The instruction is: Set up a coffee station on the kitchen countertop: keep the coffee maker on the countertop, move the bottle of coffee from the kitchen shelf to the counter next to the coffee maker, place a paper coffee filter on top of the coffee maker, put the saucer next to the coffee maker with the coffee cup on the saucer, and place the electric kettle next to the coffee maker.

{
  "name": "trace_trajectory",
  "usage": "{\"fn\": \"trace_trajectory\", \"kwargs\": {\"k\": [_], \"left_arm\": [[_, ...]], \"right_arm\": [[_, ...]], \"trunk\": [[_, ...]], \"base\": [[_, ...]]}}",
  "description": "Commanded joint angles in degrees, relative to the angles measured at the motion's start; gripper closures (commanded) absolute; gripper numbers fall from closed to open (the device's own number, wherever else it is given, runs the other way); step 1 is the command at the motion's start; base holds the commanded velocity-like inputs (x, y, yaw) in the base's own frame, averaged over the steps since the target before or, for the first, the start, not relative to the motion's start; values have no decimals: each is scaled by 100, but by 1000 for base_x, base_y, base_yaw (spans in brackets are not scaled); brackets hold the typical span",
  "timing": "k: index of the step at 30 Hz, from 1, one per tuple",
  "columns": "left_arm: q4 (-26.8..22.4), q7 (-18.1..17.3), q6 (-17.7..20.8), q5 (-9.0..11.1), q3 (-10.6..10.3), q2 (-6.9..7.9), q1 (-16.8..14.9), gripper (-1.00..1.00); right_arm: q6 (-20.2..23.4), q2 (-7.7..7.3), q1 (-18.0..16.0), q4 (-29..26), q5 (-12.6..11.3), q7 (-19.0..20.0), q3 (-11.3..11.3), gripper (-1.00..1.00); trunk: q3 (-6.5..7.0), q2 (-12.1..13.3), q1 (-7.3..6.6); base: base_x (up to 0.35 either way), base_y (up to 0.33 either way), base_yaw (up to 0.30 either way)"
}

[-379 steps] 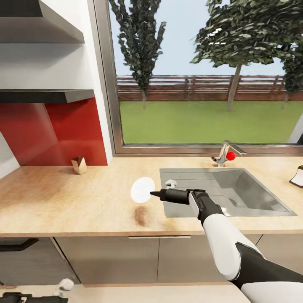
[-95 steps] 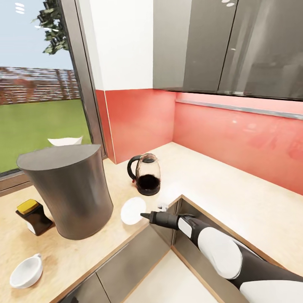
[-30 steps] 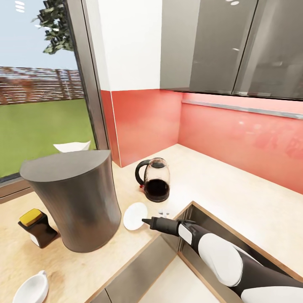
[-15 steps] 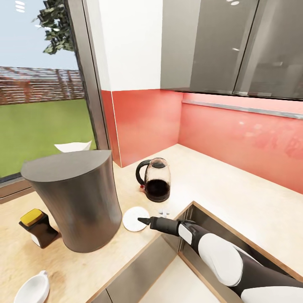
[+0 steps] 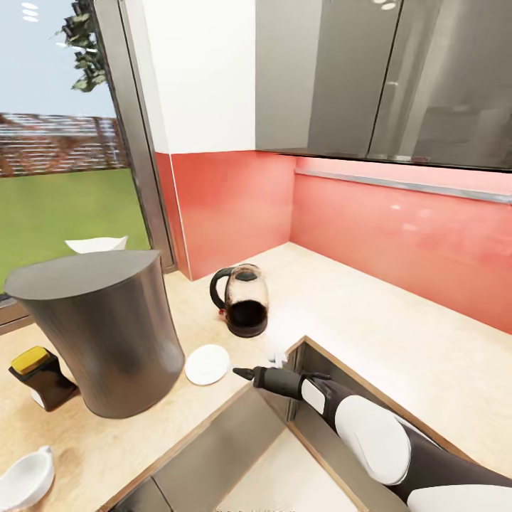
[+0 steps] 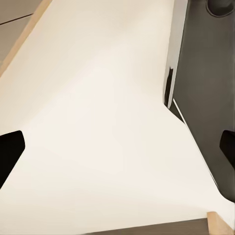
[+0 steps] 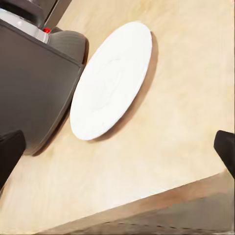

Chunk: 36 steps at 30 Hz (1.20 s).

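Saucer [image 5: 207, 364] lies flat on the surface [image 5: 370, 320], centre of the head frame, just beside the coffee maker [image 5: 99, 334] and in front of the electric kettle [image 5: 242, 301]. Right pincer [image 5: 237, 371] sits just off its rim, not touching; in the right wrist frame the saucer [image 7: 111, 79] is clear of both dark fingertips at the frame edges, so I read that pincer as released and empty. Left pincer [image 6: 117, 152] is also spread wide, nothing between the tips, only pale floor beneath.

Coffee cup [image 5: 25, 478] is at lower left of the head frame, well apart from the saucer, with the coffee maker between them. Bottle of coffee [image 5: 39, 377] stands at far left, beside the coffee maker. White paper coffee filter [image 5: 96, 244] peeks out behind the maker's top, upper left; I can't tell if it rests on the top.

Risks as I see them:
- Saucer is close to the inner corner edge. A careless nudge from the right pincer could push it off the surface.
- Swinging the arm left toward the cup could clip the maker or the kettle.
- The cup is small and round, so a pinch on its rim may slip.
- Setting it down off-centre could tip the saucer.
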Motion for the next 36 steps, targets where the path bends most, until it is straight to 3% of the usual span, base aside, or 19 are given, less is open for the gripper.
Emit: {"fn": "trace_trajectory", "kwargs": {"k": [1, 23, 26, 30, 34, 36], "left_arm": [[-15, 17, 36, 18, -10, 1, 0, -100], [-46, 17, 27, 27, -3, 12, 0, -100], [-49, 17, 27, 27, -3, 14, 0, -100], [-55, 11, 20, 27, -3, 15, 0, -100], [-63, 7, 15, 32, -8, 13, 0, -100], [-75, 3, 12, 29, -13, 9, 0, -100]], "right_arm": [[66, 2, 2, -13, 66, 8, 25, -100], [-141, 2, 63, -22, 72, -47, 24, -100], [-181, 2, 184, -22, 74, -410, 24, -100], [-268, 2, 351, -15, 104, -1469, 29, -100], [-265, 2, 541, -10, 166, -1928, 42, -100], [-264, 2, 765, -12, 342, -2285, 65, -100]], "trunk": [[-12, -10, 1], [-12, -10, 1], [-12, -10, 1], [-12, -10, 1], [-12, -10, 1], [-12, -10, 1]], "base": [[-153, -262, 0], [-217, -225, 0], [-143, -249, 0], [-73, -98, 0], [-13, -16, 0], [-4, -5, 0]]}}
